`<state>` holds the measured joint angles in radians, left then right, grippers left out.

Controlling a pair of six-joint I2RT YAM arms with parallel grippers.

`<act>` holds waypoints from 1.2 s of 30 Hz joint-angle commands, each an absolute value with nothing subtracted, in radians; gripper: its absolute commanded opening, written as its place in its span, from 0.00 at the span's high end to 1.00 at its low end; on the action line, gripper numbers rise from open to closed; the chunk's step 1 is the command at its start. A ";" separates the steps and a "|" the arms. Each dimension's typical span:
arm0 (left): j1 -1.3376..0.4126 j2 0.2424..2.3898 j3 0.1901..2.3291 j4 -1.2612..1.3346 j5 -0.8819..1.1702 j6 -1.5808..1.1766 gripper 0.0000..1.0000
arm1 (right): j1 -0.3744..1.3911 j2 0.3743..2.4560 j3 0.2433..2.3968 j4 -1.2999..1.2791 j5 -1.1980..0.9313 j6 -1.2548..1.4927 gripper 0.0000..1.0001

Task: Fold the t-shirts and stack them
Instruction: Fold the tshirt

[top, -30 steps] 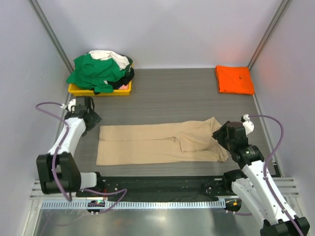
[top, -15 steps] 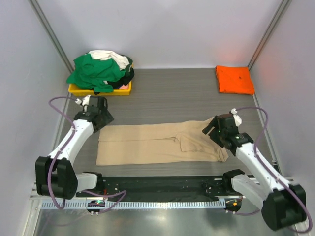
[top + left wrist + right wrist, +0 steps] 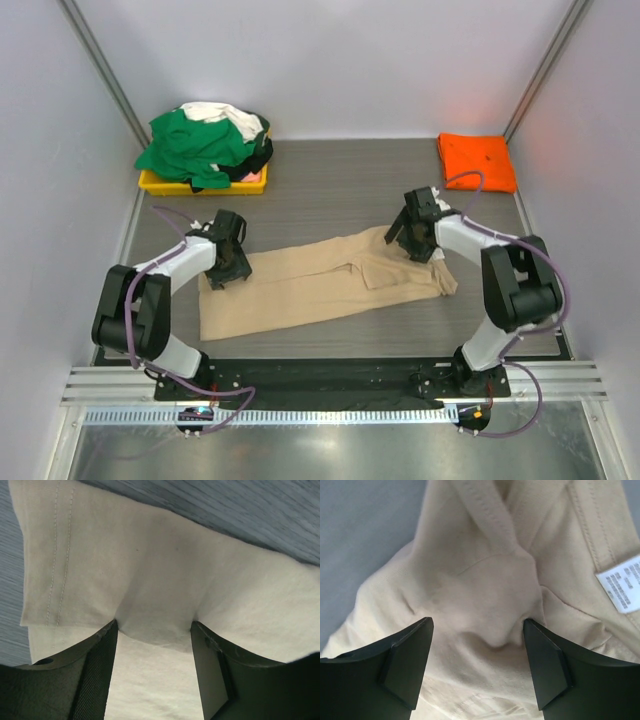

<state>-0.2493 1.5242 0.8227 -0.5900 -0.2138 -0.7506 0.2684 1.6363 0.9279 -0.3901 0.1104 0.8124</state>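
Observation:
The tan-beige t-shirt (image 3: 320, 280) lies folded into a long strip across the middle of the table, slightly skewed. My left gripper (image 3: 226, 263) is down on its left end. In the left wrist view the left gripper (image 3: 155, 630) is open, its fingers (image 3: 95, 675) pressed onto the cloth (image 3: 165, 575), which bulges between them. My right gripper (image 3: 413, 236) is down on the shirt's right end. In the right wrist view the right gripper (image 3: 477, 632) is open, astride a bunched fold of cloth (image 3: 470, 575) near a white label (image 3: 624, 584). The orange t-shirt (image 3: 477, 162) lies folded at the back right.
A yellow tray (image 3: 160, 183) at the back left holds a heap of green (image 3: 190, 145), white and black shirts. Grey walls close in the left, right and back sides. A black rail (image 3: 320, 372) runs along the near edge.
Both arms have swung inward and down onto the ends of the tan shirt. The shirt has shifted and now lies skewed, with its right end pulled further back.

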 commanded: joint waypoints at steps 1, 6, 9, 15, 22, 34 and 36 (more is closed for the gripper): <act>-0.253 1.575 0.753 -0.531 -0.131 -0.773 0.40 | 0.238 1.875 1.082 -0.377 0.138 0.759 0.21; -0.319 1.516 0.684 -0.525 -0.057 -0.822 0.41 | 0.235 2.175 1.562 -0.513 0.100 0.678 0.25; -0.382 1.464 0.623 -0.496 0.021 -0.892 0.40 | 0.242 2.382 1.855 -0.604 0.040 0.643 0.28; -0.561 1.434 0.496 -0.325 0.115 -1.058 0.40 | 0.265 2.681 2.338 -0.700 -0.054 0.604 0.28; -0.880 1.690 0.583 -0.071 0.185 -1.267 0.41 | 0.272 2.816 2.511 -0.553 -0.233 0.620 0.25; -1.129 1.794 0.882 -0.153 0.210 -1.347 0.41 | 0.261 2.829 2.511 -0.391 -0.224 0.618 0.18; -1.137 1.734 0.856 -0.228 0.181 -1.339 0.40 | 0.250 2.809 2.481 -0.391 -0.181 0.632 0.18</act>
<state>-1.1213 1.7981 0.9085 0.0601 0.2169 -1.3579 0.2562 2.7815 2.5458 -0.3248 -0.2699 0.6346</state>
